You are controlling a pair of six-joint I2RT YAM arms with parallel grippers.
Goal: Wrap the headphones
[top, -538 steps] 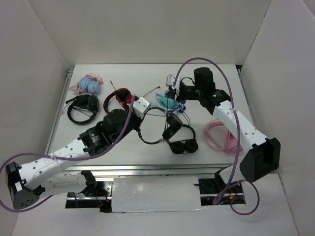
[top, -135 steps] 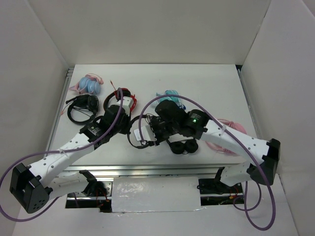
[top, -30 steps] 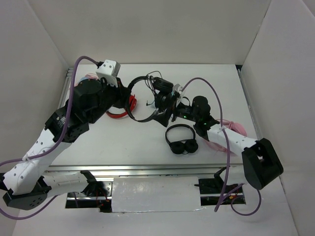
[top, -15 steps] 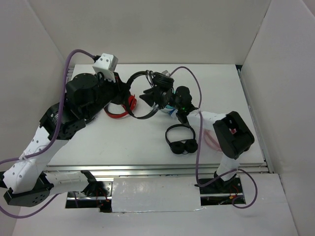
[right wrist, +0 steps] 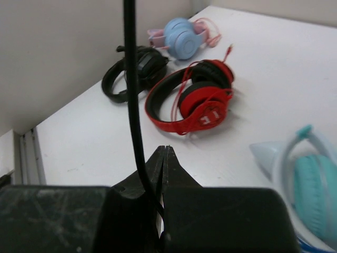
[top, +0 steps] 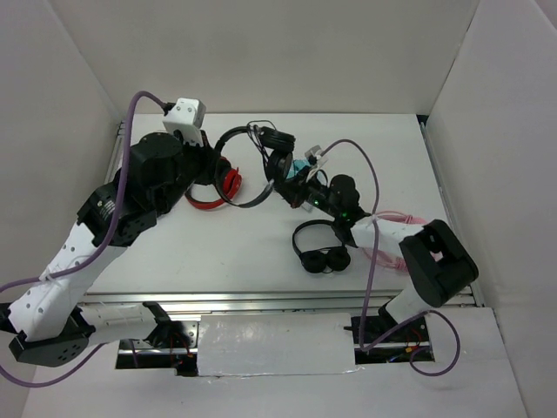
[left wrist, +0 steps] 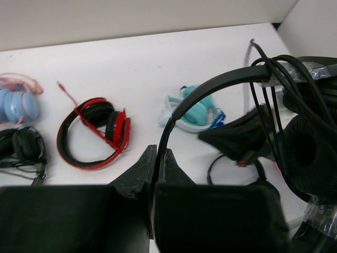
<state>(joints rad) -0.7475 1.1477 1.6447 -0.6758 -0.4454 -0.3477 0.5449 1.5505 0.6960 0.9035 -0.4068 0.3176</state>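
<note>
The headphones (top: 278, 141), a black pair with big padded earcups, are held in the air above the table's back middle. My left gripper (top: 218, 170) is shut on the headband (left wrist: 210, 87), which runs up out of my fingertips in the left wrist view (left wrist: 158, 153). The black cable (left wrist: 269, 71) is looped several times round the headband beside an earcup (left wrist: 310, 153). My right gripper (top: 285, 178) is by the other end. Its jaws (right wrist: 166, 150) are closed, with a black cable strand (right wrist: 131, 79) pinched low between them.
On the table lie a red pair (top: 213, 187), a teal pair (left wrist: 197, 110), a slim black pair (top: 320, 248), a pink pair (top: 396, 239), a blue-and-pink pair (left wrist: 16, 103) and a black headset with a mic (left wrist: 21, 147). White walls stand on three sides.
Both grippers keep their hold on the lifted headphones. The right wrist has swung left and back to the right near the earcup; the left gripper has risen well up.
</note>
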